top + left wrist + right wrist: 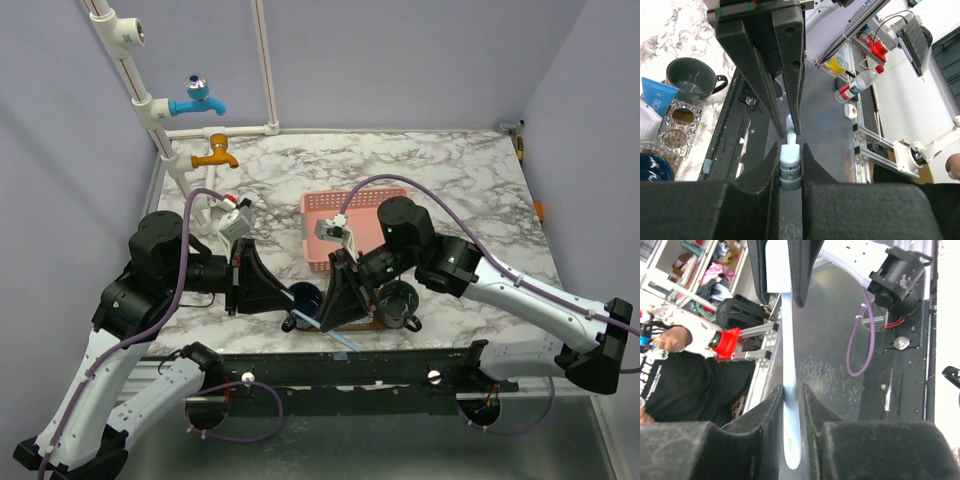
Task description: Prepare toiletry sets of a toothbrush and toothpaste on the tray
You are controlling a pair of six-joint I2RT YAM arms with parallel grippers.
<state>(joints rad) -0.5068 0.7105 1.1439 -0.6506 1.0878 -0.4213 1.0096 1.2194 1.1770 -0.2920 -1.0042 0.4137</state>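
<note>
Blue toothpaste tube (654, 97), white lettering unreadable, toothbrush (790, 340) mark illegible

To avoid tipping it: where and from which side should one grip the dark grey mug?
Probably the rim of the mug, from above, one finger inside: it stands upright with its mouth open, and its handle looks a narrow loop.

Marble table (450, 180), plumbing at back-left.
Pink basket (345, 225) mid-table; dark mug (400, 305) near front edge; blue tap (197, 100) above orange tap (216, 155), both on white pipe (158, 125).
</note>
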